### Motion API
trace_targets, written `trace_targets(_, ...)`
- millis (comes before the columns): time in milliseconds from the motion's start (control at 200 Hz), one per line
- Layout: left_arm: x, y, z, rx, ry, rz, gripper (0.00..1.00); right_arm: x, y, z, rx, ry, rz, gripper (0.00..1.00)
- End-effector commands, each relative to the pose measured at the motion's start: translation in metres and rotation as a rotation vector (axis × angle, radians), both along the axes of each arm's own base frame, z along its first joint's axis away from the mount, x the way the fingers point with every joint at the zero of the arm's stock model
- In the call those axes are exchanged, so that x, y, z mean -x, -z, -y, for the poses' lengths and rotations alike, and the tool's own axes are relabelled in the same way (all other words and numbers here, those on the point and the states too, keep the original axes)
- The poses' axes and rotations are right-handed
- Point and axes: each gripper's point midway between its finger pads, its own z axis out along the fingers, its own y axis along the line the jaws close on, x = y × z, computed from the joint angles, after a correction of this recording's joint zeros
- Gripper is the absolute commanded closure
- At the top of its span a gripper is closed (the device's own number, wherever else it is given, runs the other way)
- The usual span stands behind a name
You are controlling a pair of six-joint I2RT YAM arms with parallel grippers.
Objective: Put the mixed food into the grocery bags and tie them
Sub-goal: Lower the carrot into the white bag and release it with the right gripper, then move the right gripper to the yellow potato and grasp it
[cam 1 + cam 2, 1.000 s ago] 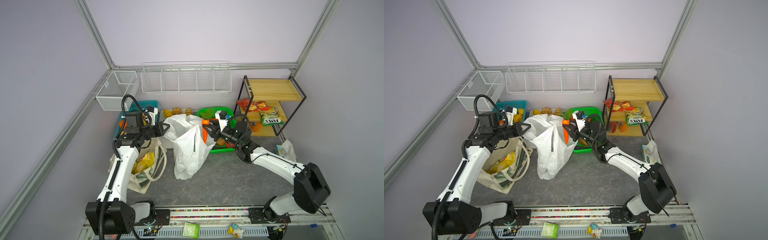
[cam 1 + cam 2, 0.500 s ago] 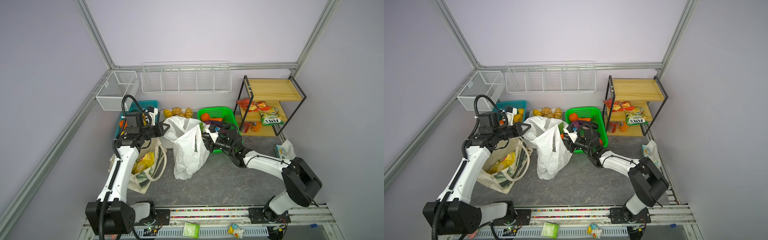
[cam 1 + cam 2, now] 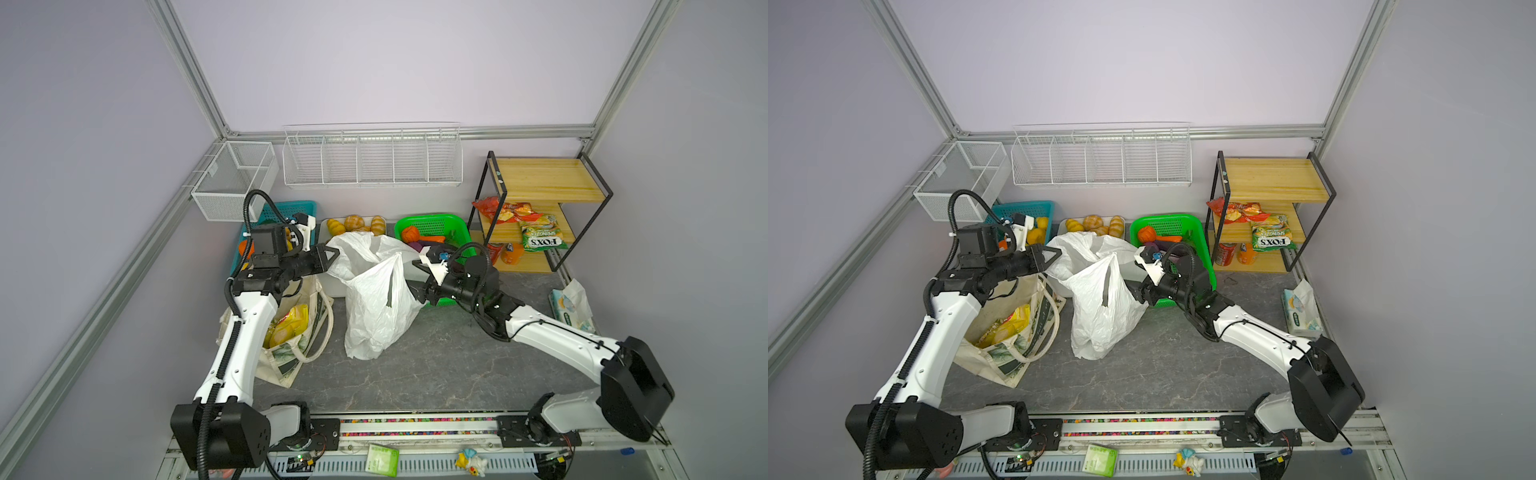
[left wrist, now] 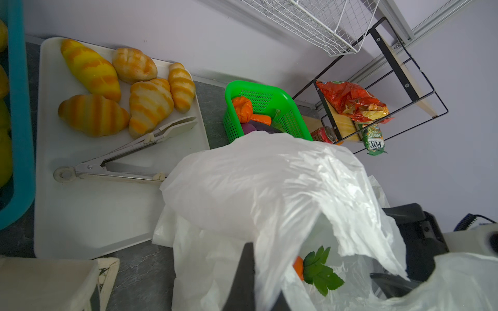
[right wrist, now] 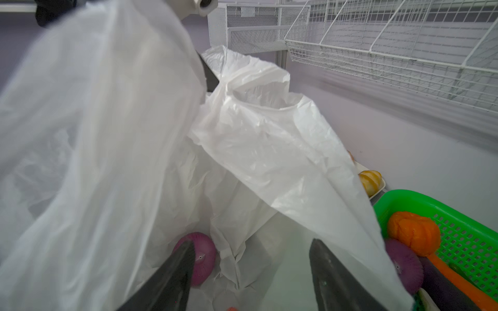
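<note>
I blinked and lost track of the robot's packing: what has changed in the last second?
The right pincer came down into the mouth of the white plastic bag and opened, letting go of the orange carrot, which now lies inside. The left pincer stayed shut on the bag's rim, holding it open. The canvas tote did not move.

Top views: 2 eyes side by side, high up and far off, looking down over the whole tabletop [image 3: 436, 365] toward the wire rack [image 3: 372, 162] at the back.
Left wrist: close, looking across the white plastic bag [image 4: 256, 188] to the green basket [image 4: 258, 101].
Right wrist: very close, looking into the bag's mouth.
Shared: bag and basket appear in all 4 views.
</note>
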Motion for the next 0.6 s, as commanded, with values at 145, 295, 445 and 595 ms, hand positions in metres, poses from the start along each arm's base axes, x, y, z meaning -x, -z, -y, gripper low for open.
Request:
trace_targets(145,0.002,-0.002,-0.003,-0.018,-0.012,0.013,1.0,0.014,-0.038,0.056,-0.13,0.062,-0.112,0.2)
trace_targets(295,0.002,-0.003,-0.003,-0.017,-0.011,0.013,1.0,-0.004,-0.013,0.098,-0.075,0.282,-0.209,0.17)
trace_targets(445,0.002,-0.002,-0.003,-0.017,-0.013,0.009,1.0,-0.043,0.031,0.136,0.087,0.566,-0.374,0.12)
trace_targets(595,0.002,-0.003,-0.003,-0.015,-0.011,0.014,1.0,-0.069,0.083,0.122,0.338,0.526,-0.505,0.08)
